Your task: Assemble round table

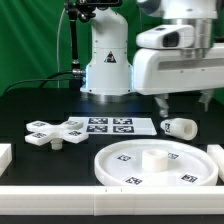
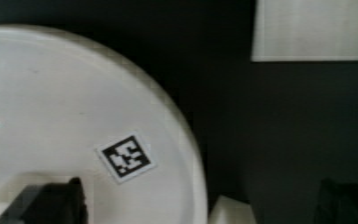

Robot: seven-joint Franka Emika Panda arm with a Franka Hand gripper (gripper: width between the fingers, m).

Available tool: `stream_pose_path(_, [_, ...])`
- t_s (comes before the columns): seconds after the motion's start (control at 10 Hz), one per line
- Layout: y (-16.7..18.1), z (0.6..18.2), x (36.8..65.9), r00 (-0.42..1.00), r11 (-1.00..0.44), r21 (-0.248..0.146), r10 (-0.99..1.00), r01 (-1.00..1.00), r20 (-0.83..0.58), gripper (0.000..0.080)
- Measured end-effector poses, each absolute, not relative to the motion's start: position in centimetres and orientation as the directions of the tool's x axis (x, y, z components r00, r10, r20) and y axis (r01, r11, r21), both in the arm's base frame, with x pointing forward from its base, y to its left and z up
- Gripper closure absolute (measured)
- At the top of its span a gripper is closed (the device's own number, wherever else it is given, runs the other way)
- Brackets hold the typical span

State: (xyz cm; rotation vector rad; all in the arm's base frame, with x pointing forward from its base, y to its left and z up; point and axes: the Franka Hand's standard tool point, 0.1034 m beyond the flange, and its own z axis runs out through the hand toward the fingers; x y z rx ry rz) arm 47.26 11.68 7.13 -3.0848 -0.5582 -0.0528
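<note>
The large round rimmed disc (image 1: 155,167) lies flat at the front, with a raised hub in its middle and tags on its face. The short thick cylinder (image 1: 180,127) lies on its side just behind the disc. The cross-shaped piece (image 1: 55,132) lies at the exterior view's left. My gripper (image 1: 185,104) hangs open and empty above the cylinder and the disc's far edge. In the wrist view the gripper (image 2: 202,203) is open, with its dark fingers (image 2: 51,205) wide apart. The disc (image 2: 69,110) and one tag (image 2: 126,155) fill the space ahead of one finger.
The marker board (image 1: 110,126) lies in front of the robot base (image 1: 106,65). White border blocks stand at the table's front (image 1: 60,200) and sides (image 1: 216,158). A white rectangular block (image 2: 318,30) and a small white edge (image 2: 240,212) that I cannot identify show in the wrist view.
</note>
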Motion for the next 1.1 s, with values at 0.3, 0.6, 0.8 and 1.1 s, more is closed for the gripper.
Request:
stream_pose_path(0.3, [13.5, 7.0, 46.8, 0.933, -0.934, -0.003, 0.358, 0.358, 0.03, 0.015])
stream_pose_path(0.6, [13.2, 6.9, 46.0, 0.931, -0.933, -0.004, 0.358, 0.359, -0.067, 0.015])
stream_pose_path(0.8, [13.1, 6.8, 45.6, 0.962, -0.972, 0.037, 0.225, 0.233, -0.155, 0.015])
stream_pose_path(1.1, [13.0, 5.7, 44.4, 0.924, -0.982, 0.083, 0.128, 0.169, -0.36, 0.015])
